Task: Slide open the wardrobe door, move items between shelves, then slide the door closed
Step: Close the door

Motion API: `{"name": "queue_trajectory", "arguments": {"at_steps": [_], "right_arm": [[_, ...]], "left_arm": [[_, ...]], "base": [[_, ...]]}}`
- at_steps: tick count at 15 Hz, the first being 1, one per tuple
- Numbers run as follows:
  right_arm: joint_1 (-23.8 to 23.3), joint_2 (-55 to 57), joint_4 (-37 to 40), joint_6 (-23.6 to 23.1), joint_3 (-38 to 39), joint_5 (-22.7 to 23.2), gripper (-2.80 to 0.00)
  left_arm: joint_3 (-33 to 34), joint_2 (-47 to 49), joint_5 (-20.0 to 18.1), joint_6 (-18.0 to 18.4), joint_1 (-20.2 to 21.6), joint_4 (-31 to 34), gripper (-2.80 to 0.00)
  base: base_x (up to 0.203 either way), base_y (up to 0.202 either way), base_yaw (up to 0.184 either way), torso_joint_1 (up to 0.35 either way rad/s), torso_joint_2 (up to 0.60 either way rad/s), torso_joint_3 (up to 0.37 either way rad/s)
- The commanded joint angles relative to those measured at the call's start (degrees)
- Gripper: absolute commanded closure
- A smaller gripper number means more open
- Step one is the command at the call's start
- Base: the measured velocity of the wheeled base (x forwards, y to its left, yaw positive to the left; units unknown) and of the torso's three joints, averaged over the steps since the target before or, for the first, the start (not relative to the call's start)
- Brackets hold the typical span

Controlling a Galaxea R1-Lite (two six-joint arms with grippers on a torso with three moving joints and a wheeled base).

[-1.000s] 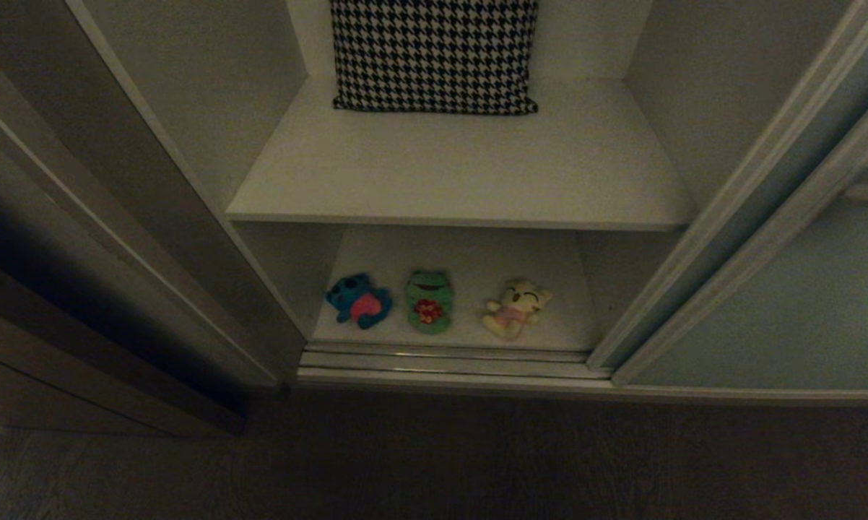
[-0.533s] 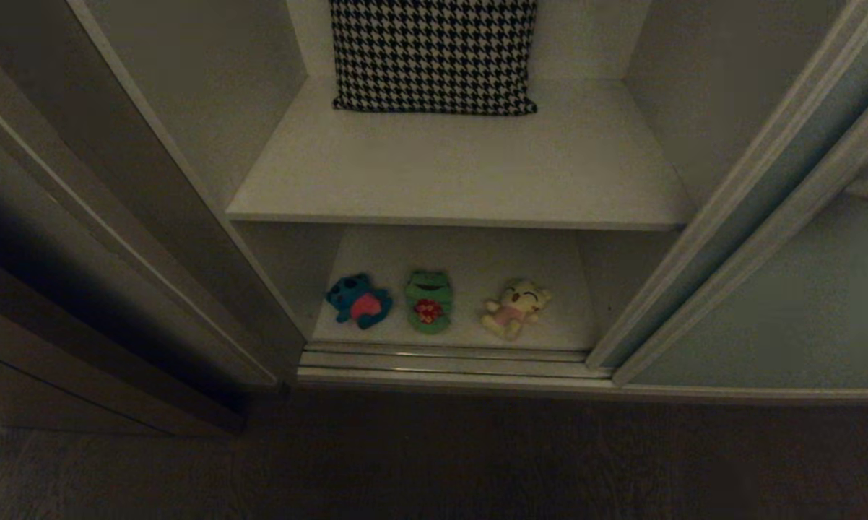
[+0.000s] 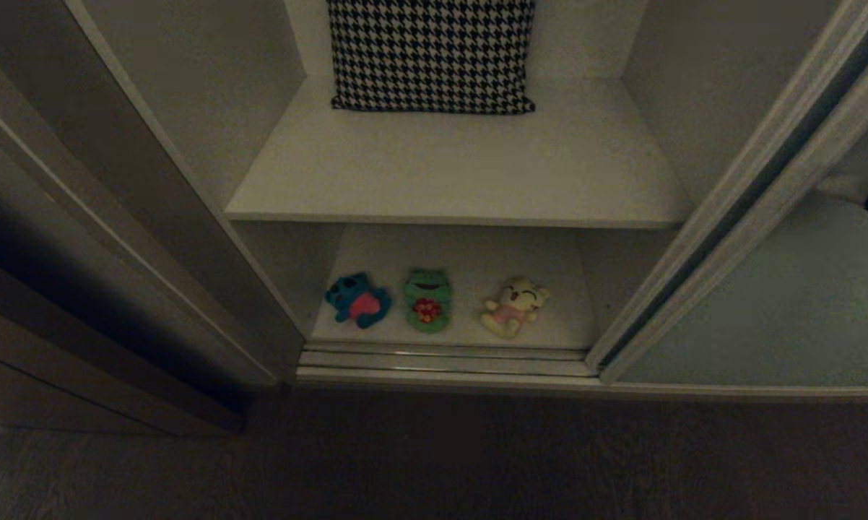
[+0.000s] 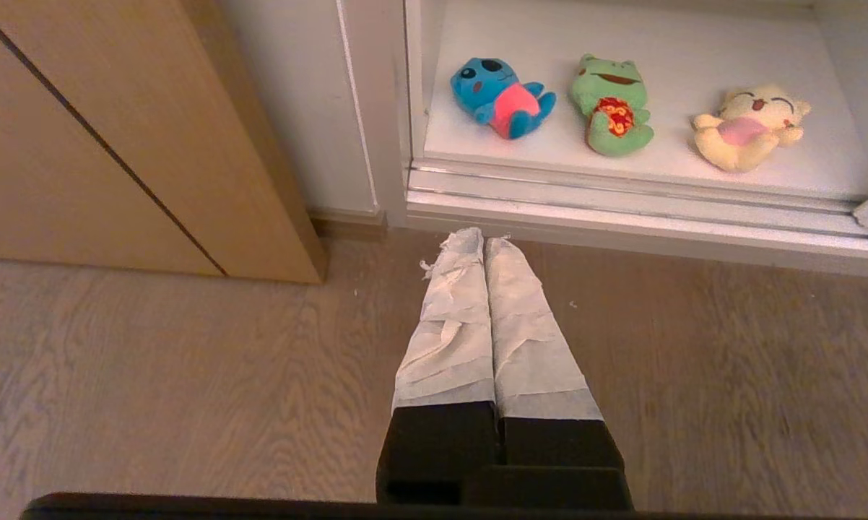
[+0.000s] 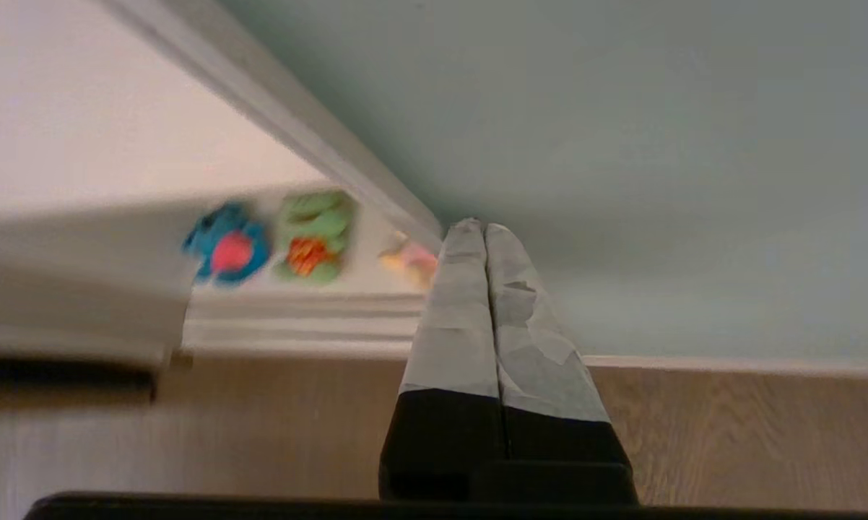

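My right gripper [image 5: 484,230], pressed shut and empty, hangs before the pale grey-green sliding wardrobe door [image 5: 622,144]. The yellow plush toy with pink belly [image 5: 409,258] lies ahead, just past the fingertips on the lower white shelf [image 3: 470,253], nearest this arm. My left gripper [image 4: 483,238] is parked, closed.

This is a home, most likely a bedroom or hallway. A built-in wardrobe with a pale grey-green sliding door [image 3: 752,318] stands open on white shelves [image 3: 448,173]. A houndstooth cushion [image 3: 431,54] rests on the upper shelf, three plush toys [image 4: 611,105] lie on the lower one, and wood-grain flooring [image 4: 188,375] runs beside a wooden cabinet [image 4: 80,144].
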Motion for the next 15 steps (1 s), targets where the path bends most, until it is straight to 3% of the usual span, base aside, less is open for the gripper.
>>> {"name": "queue_trajectory", "arguments": {"at_steps": [1, 5, 9, 15], "right_arm": [[2.22, 0.66, 0.17, -1.43, 0.05, 0.22, 0.00], [10.76, 1.12, 0.15, -1.66, -0.05, -0.23, 0.00], [24.38, -0.62, 0.14, -1.75, 0.33, -8.99, 0.00], [25.89, -10.82, 0.62, -4.66, 8.19, -9.72, 0.00]], "left_arm": [[-0.04, 0.07, 0.02, -0.11, 0.01, 0.00, 0.00], [0.04, 0.07, 0.02, -0.05, 0.01, -0.06, 0.00], [0.04, 0.07, 0.02, -0.07, 0.01, -0.05, 0.00], [-0.03, 0.07, 0.02, -0.09, 0.01, -0.02, 0.00]], "base": [[0.000, 0.000, 0.000, 0.000, 0.00, 0.000], [0.000, 0.000, 0.000, 0.000, 0.00, 0.000], [0.000, 0.000, 0.000, 0.000, 0.00, 0.000], [0.000, 0.000, 0.000, 0.000, 0.00, 0.000]]}}
